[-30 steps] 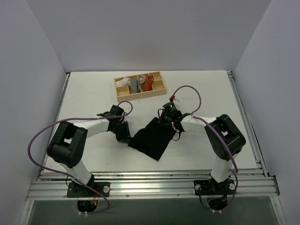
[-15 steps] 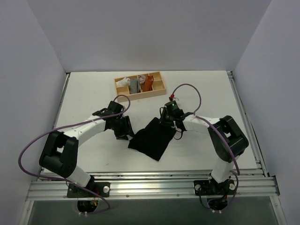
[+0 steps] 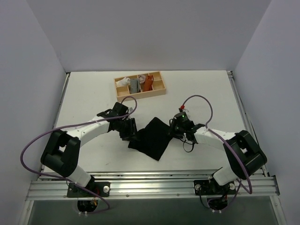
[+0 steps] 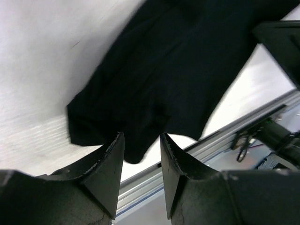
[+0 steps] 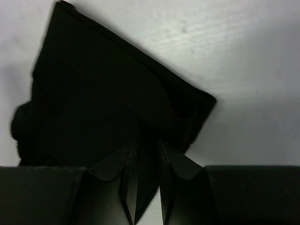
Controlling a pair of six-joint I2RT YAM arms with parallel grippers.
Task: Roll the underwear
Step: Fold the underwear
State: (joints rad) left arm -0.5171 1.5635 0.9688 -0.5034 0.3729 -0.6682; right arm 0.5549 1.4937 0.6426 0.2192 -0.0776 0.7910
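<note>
Left hand [image 4: 139,143] hangs with its fingers apart over the left edge of the underwear [image 3: 152,137], gripping nothing. Right hand [image 5: 147,140] is closed on nothing at the opposite edge. The black underwear lies partly folded on the white surface [image 3: 93,93] between both hands, apart from the wooden tray [image 3: 160,86].
</note>
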